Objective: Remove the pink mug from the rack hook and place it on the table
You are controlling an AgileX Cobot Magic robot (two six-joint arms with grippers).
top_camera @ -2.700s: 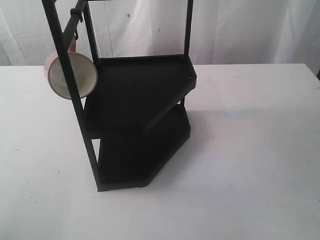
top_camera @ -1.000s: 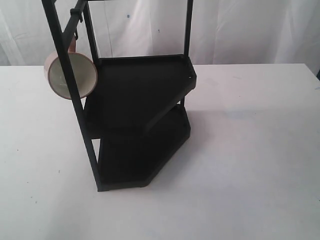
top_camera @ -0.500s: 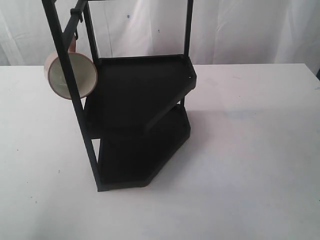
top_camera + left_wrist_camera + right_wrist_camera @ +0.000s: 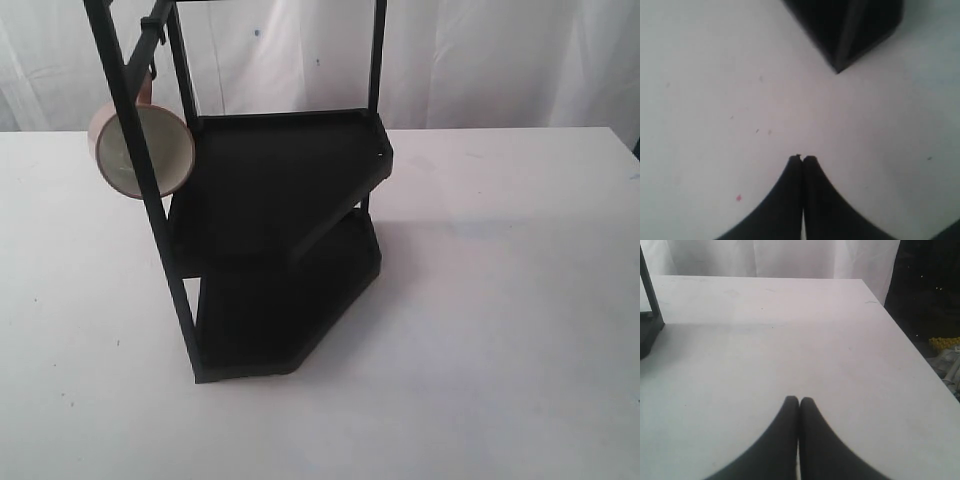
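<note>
The pink mug (image 4: 120,150) hangs by its handle from the rack hook (image 4: 155,25) at the upper left of the exterior view, its cream inside facing the camera, partly behind a black post. The tall black rack (image 4: 280,240) stands on the white table (image 4: 500,300). Neither arm shows in the exterior view. My left gripper (image 4: 802,159) is shut with nothing in it, over bare table near a corner of the rack (image 4: 845,30). My right gripper (image 4: 799,400) is also shut and empty, above the table (image 4: 790,330).
A white curtain (image 4: 480,60) hangs behind the table. The right wrist view shows the table's edge (image 4: 910,345) with dark space beyond it and a rack foot (image 4: 650,320) at one side. A small pink speck (image 4: 738,198) lies on the table.
</note>
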